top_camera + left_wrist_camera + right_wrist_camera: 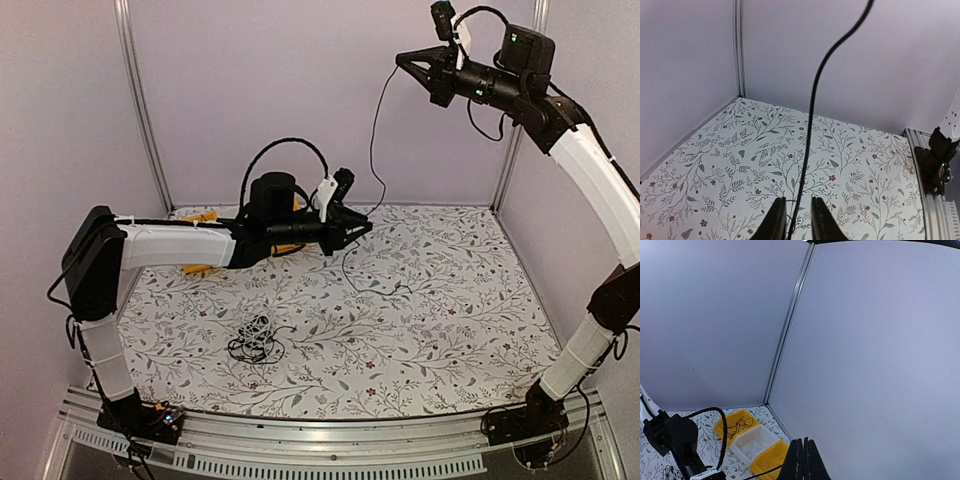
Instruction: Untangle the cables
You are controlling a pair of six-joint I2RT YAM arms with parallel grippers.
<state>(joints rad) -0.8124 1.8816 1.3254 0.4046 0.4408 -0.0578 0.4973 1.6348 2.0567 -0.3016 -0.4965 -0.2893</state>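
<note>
One thin black cable (372, 130) is strung mid-air, pinched in the clenched right gripper (402, 60) and passed between the left gripper's (796, 205) parted fingers. One tangled clump (255, 338) is sat on the table (450, 300) tbh.

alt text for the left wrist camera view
A thin black cable rises from between the two parted fingers of the left gripper at the bottom edge and curves out the top of the frame. Behind it lie a floral-patterned table and pale walls.
</note>
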